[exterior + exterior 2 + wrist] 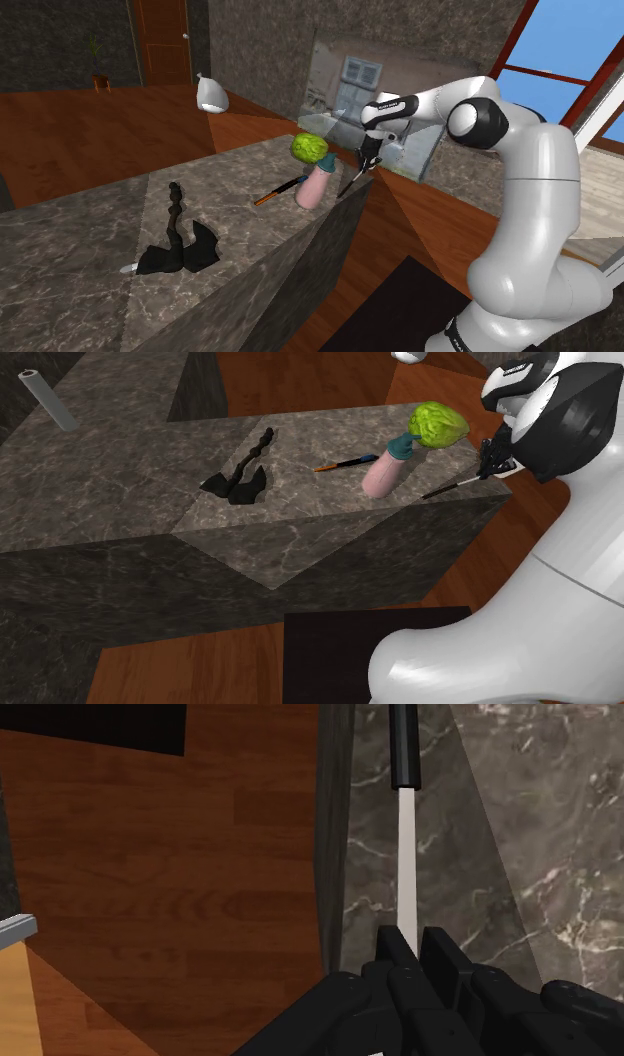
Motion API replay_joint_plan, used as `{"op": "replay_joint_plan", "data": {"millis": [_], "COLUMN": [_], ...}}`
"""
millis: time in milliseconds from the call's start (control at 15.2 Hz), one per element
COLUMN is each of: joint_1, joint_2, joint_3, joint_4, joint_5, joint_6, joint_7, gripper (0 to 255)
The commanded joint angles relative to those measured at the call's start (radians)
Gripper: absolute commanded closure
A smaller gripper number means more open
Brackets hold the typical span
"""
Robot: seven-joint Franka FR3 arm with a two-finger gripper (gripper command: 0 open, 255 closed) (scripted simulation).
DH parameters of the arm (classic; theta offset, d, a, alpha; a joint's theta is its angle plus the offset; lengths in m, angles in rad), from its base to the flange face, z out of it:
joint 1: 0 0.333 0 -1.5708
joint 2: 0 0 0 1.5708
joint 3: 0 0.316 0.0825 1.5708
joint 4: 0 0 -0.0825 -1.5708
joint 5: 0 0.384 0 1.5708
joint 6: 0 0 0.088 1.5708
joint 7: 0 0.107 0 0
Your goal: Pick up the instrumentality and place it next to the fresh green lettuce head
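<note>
No text, label or number can be read.

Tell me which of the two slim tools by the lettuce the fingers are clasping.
The pale-bladed tool with the black handle, at the counter's edge. The orange-tipped tool lies free on the counter, beyond the pink bottle.

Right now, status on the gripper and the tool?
Gripper shut on tool, at the edge of the counter. Lettuce close by, pink bottle beside it. Path between looks clear.
</note>
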Motion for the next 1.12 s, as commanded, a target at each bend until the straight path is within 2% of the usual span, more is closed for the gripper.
{"op": "replay_joint_plan", "data": {"millis": [0,660,1056], "joint_1": [0.001,0.004,0.004], "joint_2": [0.013,0.085,0.085], "joint_3": [-0.001,-0.005,-0.005], "joint_4": [-0.007,-0.033,-0.033], "joint_5": [-0.001,-0.006,-0.006], "joint_6": [0.021,0.119,0.119], "joint_7": [0.0,-0.001,-0.001], "gripper": [255,255,255]}}
